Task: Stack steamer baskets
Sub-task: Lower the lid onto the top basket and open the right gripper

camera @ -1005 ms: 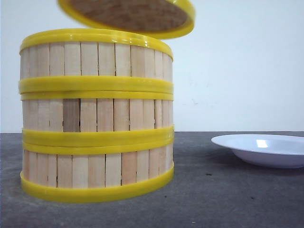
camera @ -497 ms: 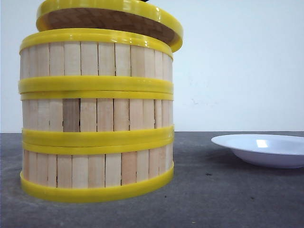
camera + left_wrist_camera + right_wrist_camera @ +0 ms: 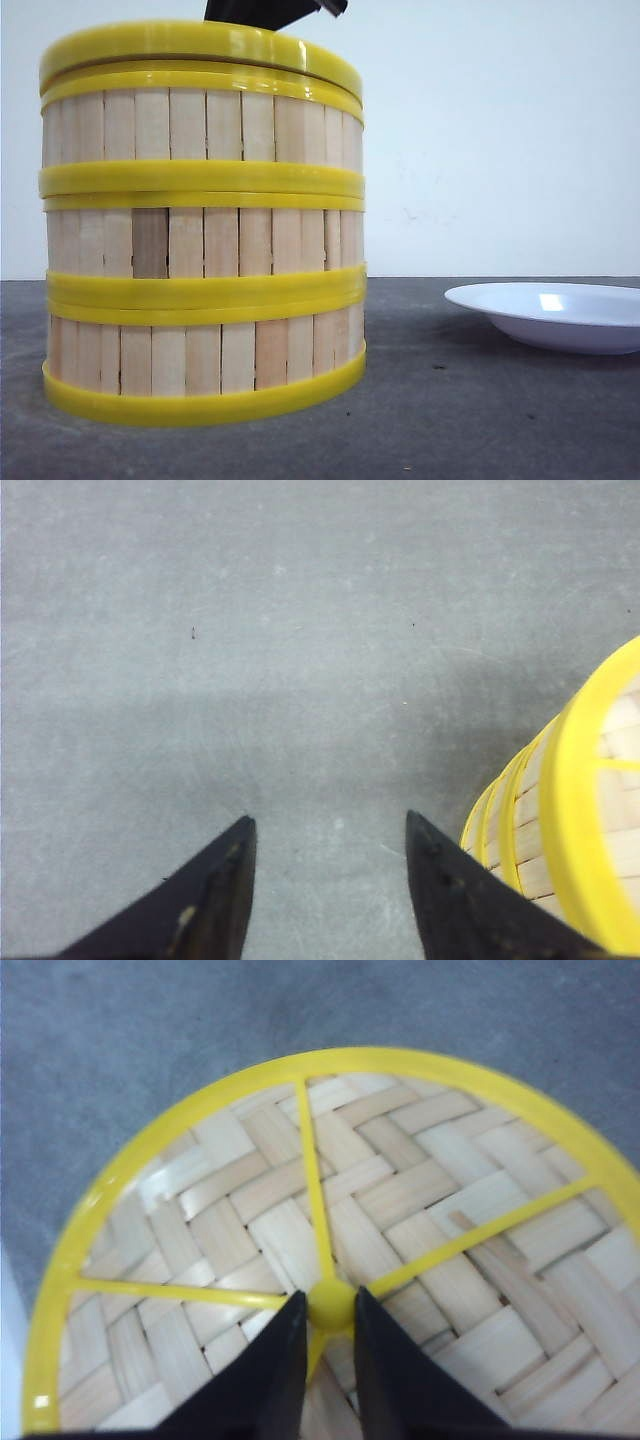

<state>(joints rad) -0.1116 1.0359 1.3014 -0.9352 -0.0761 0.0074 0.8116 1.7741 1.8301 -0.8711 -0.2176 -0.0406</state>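
The three steamer baskets (image 3: 203, 240) stand as one upright stack filling the left half of the front view on the grey table (image 3: 480, 420), rims meeting squarely. On top sits the woven lid (image 3: 330, 1250), its yellow rim level with the top basket's rim all round as far as the front view shows. The stacking itself looks done, with only a release left.

The right gripper (image 3: 328, 1312) is directly above the stack's centre, fingers clenched on the lid's small yellow knob (image 3: 331, 1304); a straight lift along the stack's vertical axis would clear it.

The left gripper (image 3: 330, 825) hangs with fingers apart and nothing between them, over bare table, the stack at the right edge of its view.

A white plate (image 3: 555, 315) lies at the front view's right edge, well apart from the stack.
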